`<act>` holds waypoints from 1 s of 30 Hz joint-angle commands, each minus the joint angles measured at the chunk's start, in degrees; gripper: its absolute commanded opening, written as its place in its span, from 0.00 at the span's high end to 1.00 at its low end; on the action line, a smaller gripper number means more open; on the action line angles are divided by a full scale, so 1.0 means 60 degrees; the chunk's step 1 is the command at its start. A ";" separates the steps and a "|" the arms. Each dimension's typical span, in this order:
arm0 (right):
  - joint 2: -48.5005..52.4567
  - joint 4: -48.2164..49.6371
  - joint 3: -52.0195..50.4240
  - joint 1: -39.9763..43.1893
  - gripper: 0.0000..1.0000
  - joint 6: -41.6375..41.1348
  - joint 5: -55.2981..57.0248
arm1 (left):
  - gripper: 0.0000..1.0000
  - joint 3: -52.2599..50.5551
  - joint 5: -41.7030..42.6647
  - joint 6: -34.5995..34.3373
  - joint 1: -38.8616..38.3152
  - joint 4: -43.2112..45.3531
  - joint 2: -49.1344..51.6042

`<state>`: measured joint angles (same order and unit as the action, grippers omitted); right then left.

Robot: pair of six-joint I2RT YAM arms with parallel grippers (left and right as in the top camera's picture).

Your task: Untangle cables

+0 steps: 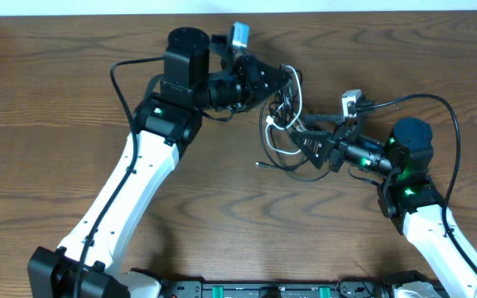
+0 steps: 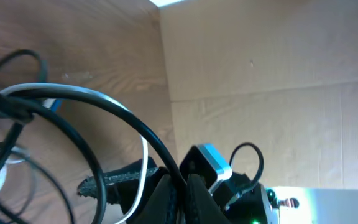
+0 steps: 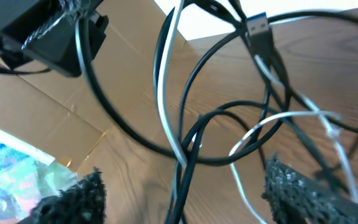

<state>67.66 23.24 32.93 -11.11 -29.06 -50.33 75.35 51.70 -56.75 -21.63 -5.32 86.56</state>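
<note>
A tangle of thin cables (image 1: 286, 136), mostly black with one white cord (image 1: 269, 132), hangs and lies between my two grippers at the table's middle back. My left gripper (image 1: 286, 81) is shut on a black cable (image 2: 114, 115) and holds it up; the pinch shows in the left wrist view (image 2: 183, 186), with the white cord (image 2: 98, 93) looping beside it. My right gripper (image 1: 306, 142) is open, its fingers wide apart (image 3: 182, 190), with black strands (image 3: 191, 149) and the white cord (image 3: 165, 93) crossing between them untouched. A blue-tipped USB plug (image 3: 260, 25) hangs above.
The wooden table (image 1: 73, 99) runs left and front of the tangle. A cardboard wall (image 2: 266, 56) stands beside the table. A cable end (image 1: 259, 165) lies on the wood just front-left of the tangle.
</note>
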 commanded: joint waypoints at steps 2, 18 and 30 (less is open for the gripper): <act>0.0029 0.0175 -0.0022 -0.0095 0.23 0.0142 0.0084 | 0.92 0.0229 0.0313 0.0441 -0.0055 -0.0153 -0.0106; 0.0033 0.0517 -0.0022 -0.0102 0.35 -0.0481 0.1395 | 0.92 0.0229 0.0532 0.0557 -0.0477 -0.0597 -0.0106; 0.0033 0.0186 -0.0022 -0.0102 0.67 -0.0798 0.2160 | 0.92 0.0229 0.0452 0.0557 -0.1122 -0.0557 -0.0106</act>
<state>67.66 24.82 32.93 -11.11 -33.10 -39.72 75.35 53.30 -54.98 -27.94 -9.06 86.56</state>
